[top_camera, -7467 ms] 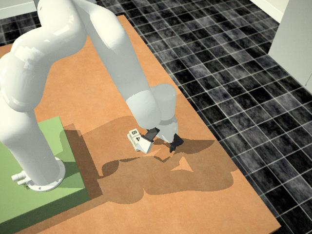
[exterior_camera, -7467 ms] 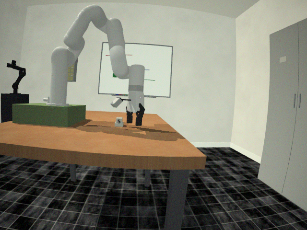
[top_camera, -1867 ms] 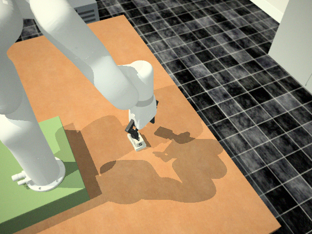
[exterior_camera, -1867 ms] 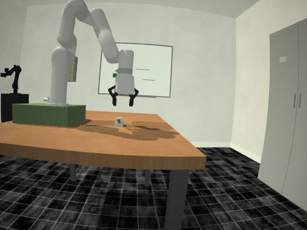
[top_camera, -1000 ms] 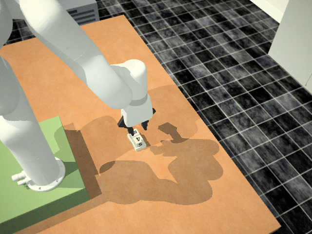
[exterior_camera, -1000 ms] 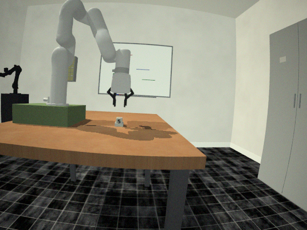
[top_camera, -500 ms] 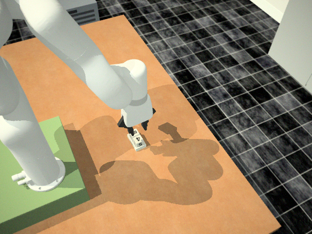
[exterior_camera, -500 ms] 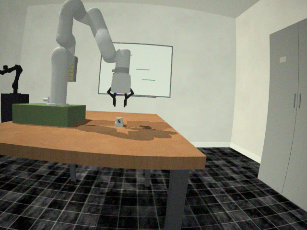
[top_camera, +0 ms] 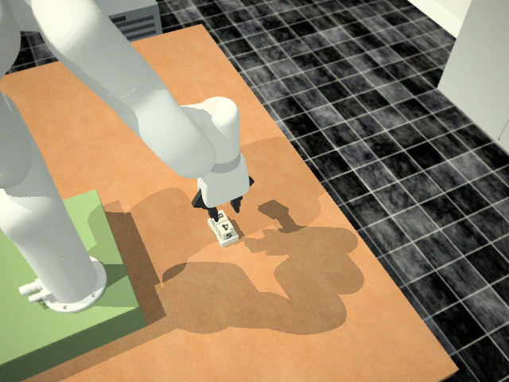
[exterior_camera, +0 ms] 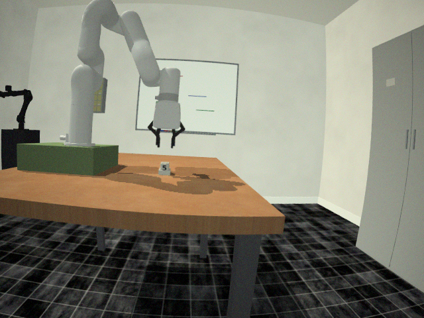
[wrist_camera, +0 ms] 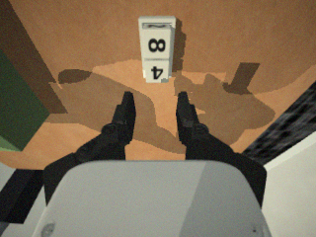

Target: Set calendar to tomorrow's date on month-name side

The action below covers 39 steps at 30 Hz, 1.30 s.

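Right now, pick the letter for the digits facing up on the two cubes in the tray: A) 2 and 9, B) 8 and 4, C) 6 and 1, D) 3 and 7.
B: the wrist view shows an 8 on top of one cube and a 4 on top of the other.

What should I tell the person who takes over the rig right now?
Gripper: the black two-fingered gripper is part-open above the table, holding nothing.
Things: the small white calendar tray sits on the orange-brown wooden table. Two white cubes with black digits stand in it side by side, tops reading 8 and 4; a side face at one end reads 5.
Done: nothing that I can confirm; the date side is not readable.
Left: check the date, set tomorrow's with digits upright, seat both cubes flat, let go.
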Tool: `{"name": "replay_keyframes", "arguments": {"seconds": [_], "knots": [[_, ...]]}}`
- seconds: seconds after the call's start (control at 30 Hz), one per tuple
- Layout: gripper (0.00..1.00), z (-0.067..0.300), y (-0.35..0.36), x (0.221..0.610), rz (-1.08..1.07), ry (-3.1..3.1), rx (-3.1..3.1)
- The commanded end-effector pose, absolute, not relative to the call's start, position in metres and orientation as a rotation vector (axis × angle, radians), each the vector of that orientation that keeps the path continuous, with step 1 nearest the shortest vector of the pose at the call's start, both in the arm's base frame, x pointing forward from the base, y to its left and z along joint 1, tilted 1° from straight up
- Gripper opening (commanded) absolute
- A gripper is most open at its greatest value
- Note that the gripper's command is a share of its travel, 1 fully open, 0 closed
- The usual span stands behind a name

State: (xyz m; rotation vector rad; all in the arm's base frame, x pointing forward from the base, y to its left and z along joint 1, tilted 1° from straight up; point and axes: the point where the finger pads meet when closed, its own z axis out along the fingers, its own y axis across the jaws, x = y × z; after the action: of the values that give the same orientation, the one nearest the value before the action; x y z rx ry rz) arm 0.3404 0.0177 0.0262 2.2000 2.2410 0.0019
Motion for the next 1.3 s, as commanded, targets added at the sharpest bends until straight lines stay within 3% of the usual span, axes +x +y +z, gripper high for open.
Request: {"name": "replay_keyframes", "arguments": {"seconds": [0.0, 1.27], "knots": [[0.49, 0.027, 0.018, 0.342, 0.005, 2.240, 2.199], [0.49, -0.011, 0.020, 0.341, 0.008, 2.238, 2.198]]}}
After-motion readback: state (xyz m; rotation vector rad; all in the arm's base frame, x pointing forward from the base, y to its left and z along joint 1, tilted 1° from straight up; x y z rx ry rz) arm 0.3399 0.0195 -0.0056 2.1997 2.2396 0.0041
